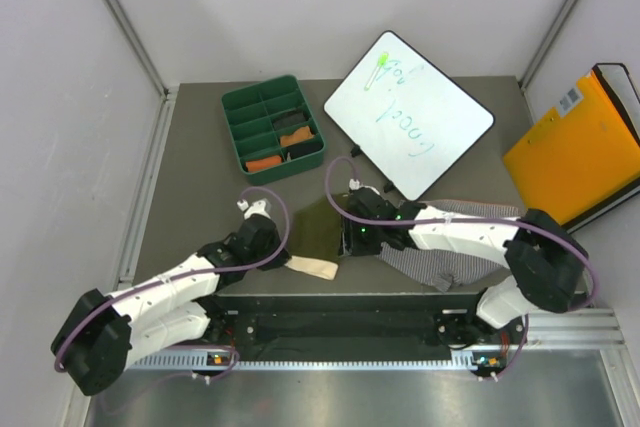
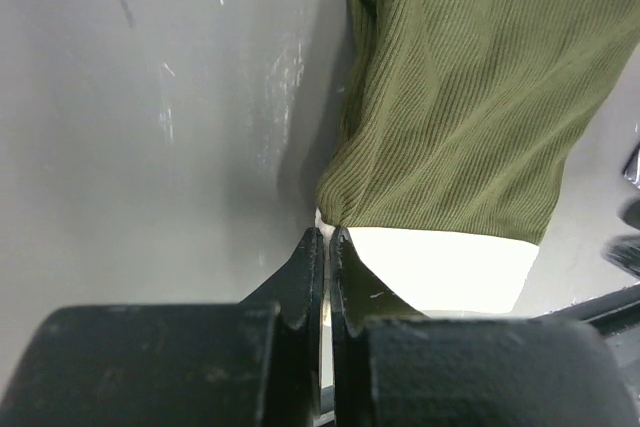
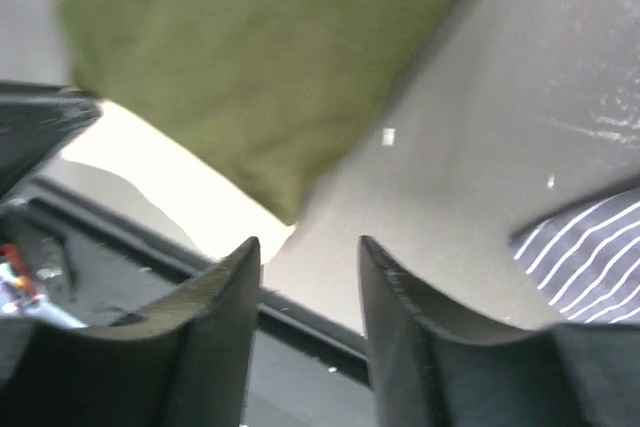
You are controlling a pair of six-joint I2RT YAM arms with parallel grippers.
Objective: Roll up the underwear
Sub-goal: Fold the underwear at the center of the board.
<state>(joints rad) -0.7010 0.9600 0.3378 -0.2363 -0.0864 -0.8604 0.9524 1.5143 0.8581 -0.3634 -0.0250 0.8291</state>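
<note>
Underwear [image 1: 318,227] before green tray [image 1: 231,135] and whiteboard [image 1: 410,117]

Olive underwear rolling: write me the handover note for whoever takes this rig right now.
Left gripper: shut, fingers pinching a corner of the olive underwear at its cream waistband.
Right gripper: open, holding nothing, over bare table beside the same garment.
Olive underwear lies spread flat near the table's front edge, between the two grippers; striped underwear lies crumpled to its right.
Done: four pieces rolled, in the green tray.
Left: roll the olive pair, then the striped one.
</note>
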